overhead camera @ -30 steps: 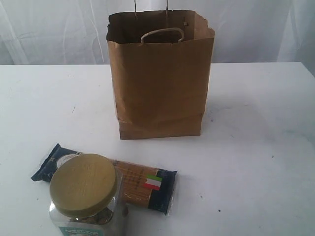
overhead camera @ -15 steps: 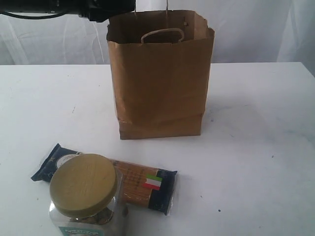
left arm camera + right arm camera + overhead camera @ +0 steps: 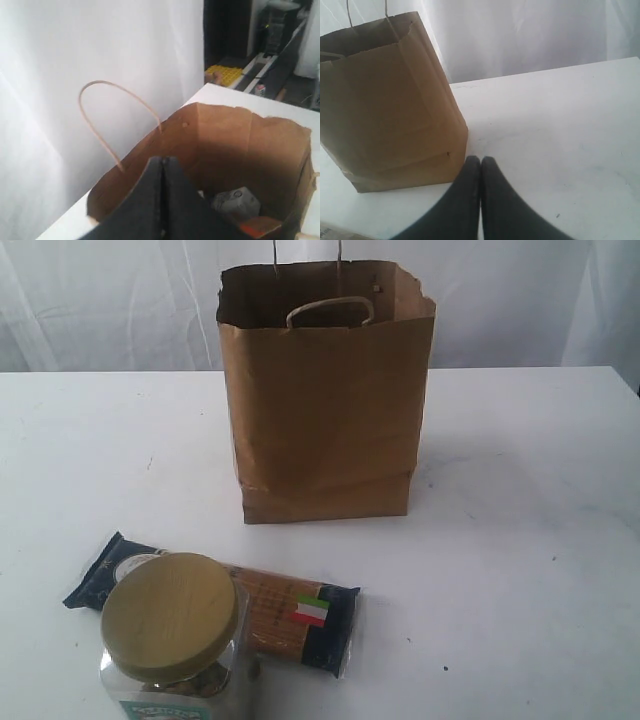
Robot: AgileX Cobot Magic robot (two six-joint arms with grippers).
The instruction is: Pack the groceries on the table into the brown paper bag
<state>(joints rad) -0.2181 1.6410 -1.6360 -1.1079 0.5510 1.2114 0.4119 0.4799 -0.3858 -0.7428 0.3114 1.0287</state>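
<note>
The brown paper bag [image 3: 325, 410] stands upright at the middle of the table [image 3: 520, 570]. In front of it lies the navy spaghetti packet [image 3: 300, 615], with the clear jar with the wide tan lid [image 3: 172, 620] standing at its left end. From above the bag's mouth [image 3: 235, 150], my left gripper [image 3: 164, 161] is shut and empty; a small white-blue carton [image 3: 235, 201] and an orange-brown pouch [image 3: 260, 227] lie inside. My right gripper [image 3: 480, 161] is shut and empty over the table beside the bag [image 3: 390, 100]. Neither gripper shows in the exterior view.
A white curtain [image 3: 520, 300] hangs behind the table. One loop handle [image 3: 115, 115] stands up from the bag's rim. Shelving and a yellow object [image 3: 225, 75] lie beyond the table's far edge in the left wrist view.
Half a second ago a dark arm showed at the exterior view's top left by the bag's rim; it is out of that view now. The bag, jar and packet have not moved.
</note>
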